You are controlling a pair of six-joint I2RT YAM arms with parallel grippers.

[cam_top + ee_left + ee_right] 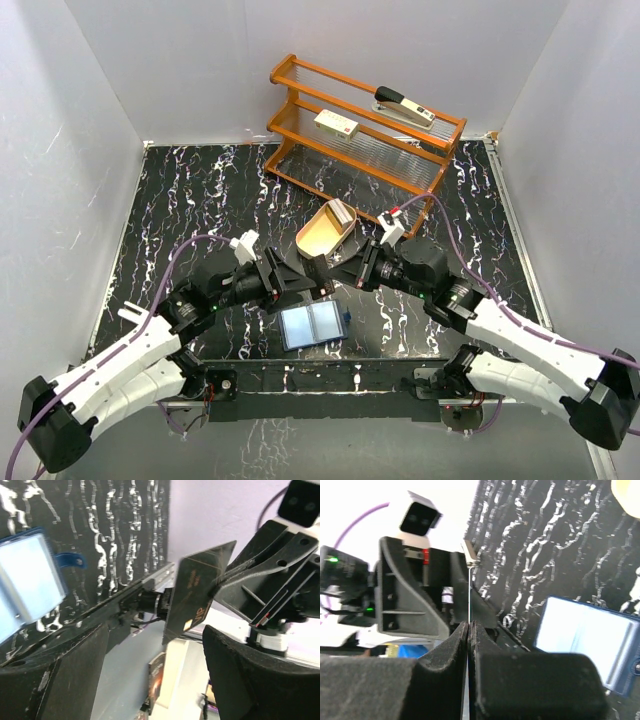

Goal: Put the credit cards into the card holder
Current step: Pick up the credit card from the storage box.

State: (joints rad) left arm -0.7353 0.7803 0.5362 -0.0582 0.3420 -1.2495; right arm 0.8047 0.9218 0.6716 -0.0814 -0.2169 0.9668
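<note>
A credit card (200, 592), its dark face printed "VIP", is held on edge above the table. My right gripper (469, 630) is shut on it, and from that side the card shows only as a thin pale line (469, 592). My left gripper (155, 640) faces it from the left with its jaws open; the card sits just ahead of the gap and nothing is gripped. In the top view both grippers, left (305, 283) and right (342, 272), meet mid-table. The card holder (313, 325) lies open below them, its pale blue pockets up (590, 640) (27, 580). More cards (343, 213) stand in the tray.
The tan oval tray (318, 240) sits just behind the grippers. An orange wooden rack (365, 125) stands at the back, carrying a cream box with a red label (337, 124) and a stapler (404, 106). White walls close in on three sides.
</note>
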